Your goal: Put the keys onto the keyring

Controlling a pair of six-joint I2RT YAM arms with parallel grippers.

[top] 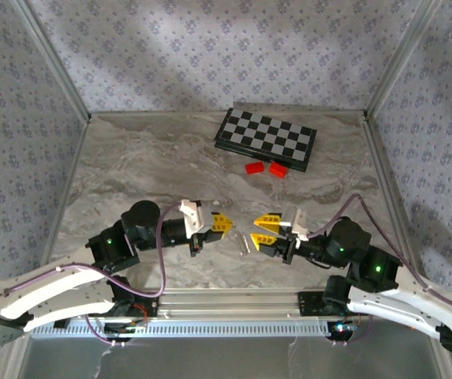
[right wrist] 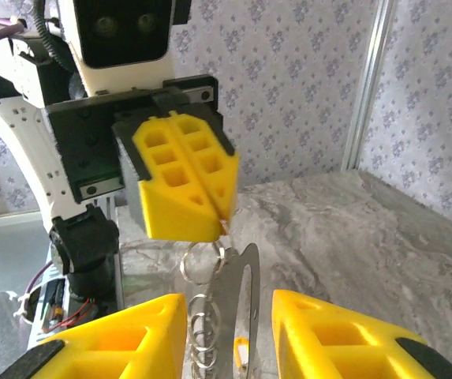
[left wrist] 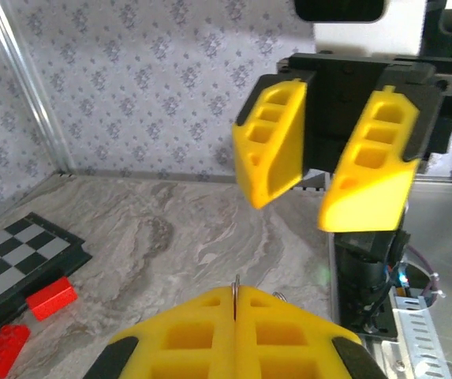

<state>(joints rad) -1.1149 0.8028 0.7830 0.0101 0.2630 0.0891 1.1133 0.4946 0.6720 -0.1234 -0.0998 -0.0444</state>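
Your left hand (right wrist: 219, 225) has its yellow, hollow-celled fingers pressed together, pinching the thin wire keyring (right wrist: 198, 257) above the desk (top: 155, 166). Under the ring hang small shiny links (right wrist: 202, 335) and a flat, slotted metal key (right wrist: 241, 292); whether it is already threaded on, I cannot tell. Your right hand (left wrist: 311, 207) faces it with fingers spread, the key just ahead of the gap between them. I judge the threading is not finished. The desk is smooth and marble-patterned.
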